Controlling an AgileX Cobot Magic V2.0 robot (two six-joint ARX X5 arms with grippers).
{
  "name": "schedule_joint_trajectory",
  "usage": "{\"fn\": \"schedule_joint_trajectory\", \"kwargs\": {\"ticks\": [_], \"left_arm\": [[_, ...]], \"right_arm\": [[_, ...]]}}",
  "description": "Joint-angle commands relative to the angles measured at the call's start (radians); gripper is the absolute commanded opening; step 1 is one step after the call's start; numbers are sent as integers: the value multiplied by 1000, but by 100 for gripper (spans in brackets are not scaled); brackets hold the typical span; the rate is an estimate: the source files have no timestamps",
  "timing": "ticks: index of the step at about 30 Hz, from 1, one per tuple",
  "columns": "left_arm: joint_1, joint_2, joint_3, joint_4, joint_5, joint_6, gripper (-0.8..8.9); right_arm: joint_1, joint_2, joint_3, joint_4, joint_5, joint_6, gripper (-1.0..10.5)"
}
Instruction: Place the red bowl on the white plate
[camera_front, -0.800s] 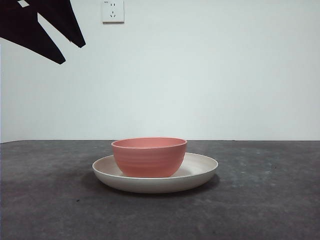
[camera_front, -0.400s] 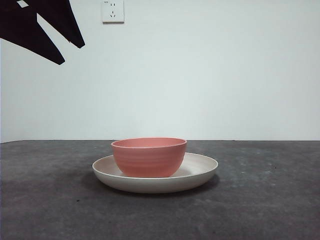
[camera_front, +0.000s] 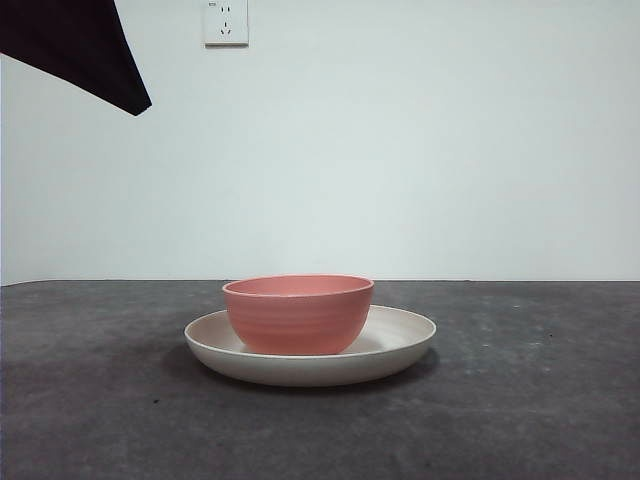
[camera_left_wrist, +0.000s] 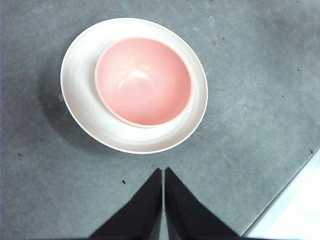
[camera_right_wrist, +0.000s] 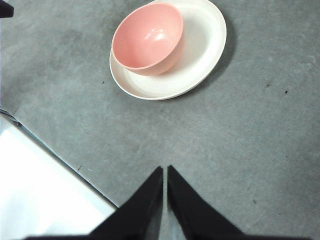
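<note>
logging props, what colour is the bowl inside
Plain salmon pink, same as outside; the bowl shows best in the left wrist view.

No words or nos. are showing anywhere. The bowl (camera_front: 298, 313) and plate (camera_front: 400, 345) are plain, w/ no print. The wall socket (camera_front: 226, 22) is showing only its holes, no label that can be read.

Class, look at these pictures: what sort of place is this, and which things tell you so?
Probably an indoor robot test bench: a bare grey tabletop against a plain white wall with a socket, holding only a small coral bowl on a wide cream plate.
</note>
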Motion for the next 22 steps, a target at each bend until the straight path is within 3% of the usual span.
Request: {"fn": "schedule_joint_trajectory", "kwargs": {"ticks": [1, 22], "left_arm": [[-3, 5, 9, 12, 6, 11, 6], [0, -5, 10, 17, -5, 36, 6]], "right_arm": [[5, 4, 5, 13, -4, -5, 6], [5, 4, 5, 21, -3, -6, 6]]}}
